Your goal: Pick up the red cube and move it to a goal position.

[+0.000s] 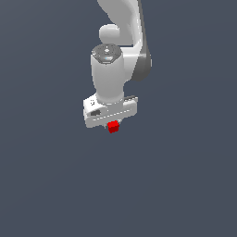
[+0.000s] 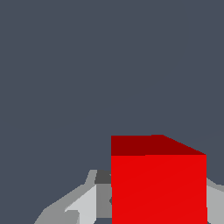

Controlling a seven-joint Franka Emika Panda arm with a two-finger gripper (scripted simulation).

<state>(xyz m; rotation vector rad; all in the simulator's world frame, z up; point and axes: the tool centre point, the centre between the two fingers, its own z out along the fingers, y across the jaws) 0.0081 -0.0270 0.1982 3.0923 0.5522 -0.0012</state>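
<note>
Red cube (image 1: 113,126) pinched between gripper (image 1: 112,124) fingers (image 2: 87,203); looks rigid, light, matte; flat opposite faces best hold.

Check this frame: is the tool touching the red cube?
Touching. In the wrist view the red cube sits between the tool's fingers, no gap visible on either side. The exterior view shows it directly under the tool.

Simulated scene, flat featureless grey-blue backdrop (image 1: 46,185)
</note>
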